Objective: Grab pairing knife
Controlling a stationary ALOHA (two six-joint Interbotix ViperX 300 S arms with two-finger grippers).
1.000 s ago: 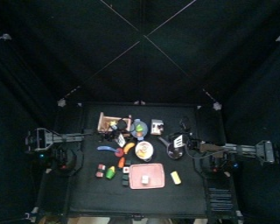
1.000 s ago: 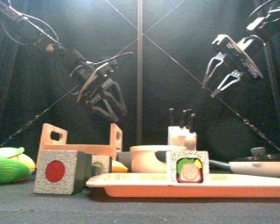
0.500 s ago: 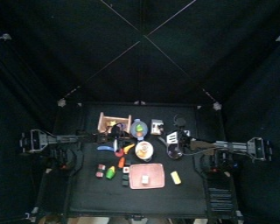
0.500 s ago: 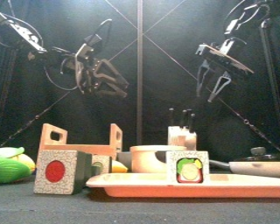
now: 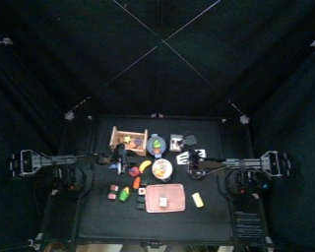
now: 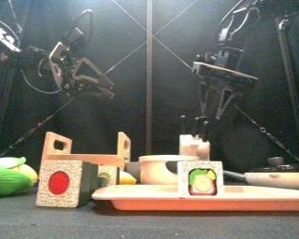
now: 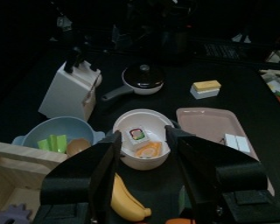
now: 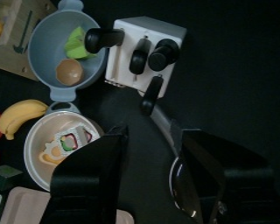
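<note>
The white knife block holds several black knife handles; the smallest handle sits at its lower edge. I cannot tell which one is the paring knife. The block also shows in the front view, the left wrist view and the top view. My right gripper is open and empty, hanging above the block. My left gripper is open and empty, raised high at the left, left of the white bowl.
A blue bowl of vegetables stands beside the block. A black pan, a pink tray, a banana, a yellow block and a wooden crate crowd the table.
My right gripper has moved left and a little down, to above the knife block. My left gripper has risen and drawn back to the left.
</note>
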